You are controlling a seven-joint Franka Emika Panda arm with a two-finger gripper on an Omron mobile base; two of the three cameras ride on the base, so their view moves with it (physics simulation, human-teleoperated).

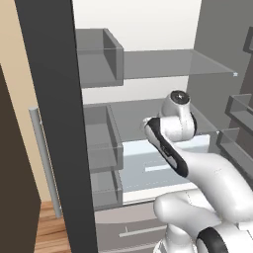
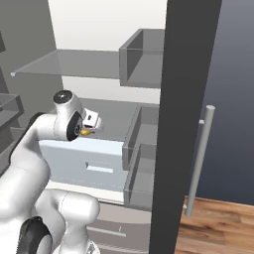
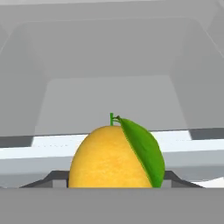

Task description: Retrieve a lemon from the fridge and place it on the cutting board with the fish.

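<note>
The fridge (image 1: 148, 64) stands open, with a white interior and glass shelves, and my arm reaches into it at middle-shelf height. The lemon (image 3: 107, 159), yellow-orange with a green leaf and a short stem, sits close up between my two dark fingertips (image 3: 54, 179). My gripper (image 3: 113, 181) is shut on it. From the right base view the lemon (image 2: 85, 132) peeks out as a small yellow spot under the hand, where the gripper (image 2: 90, 125) holds it above the pale drawer. The cutting board and the fish are out of view.
Grey door bins (image 1: 101, 141) hang close on the left of the arm, and more bins (image 2: 141, 149) on the right. A glass shelf (image 2: 64, 64) lies above the hand. The dark door edge (image 2: 181, 124) with its silver handle (image 2: 201, 158) stands to the right. Wooden floor (image 2: 218, 228) shows below.
</note>
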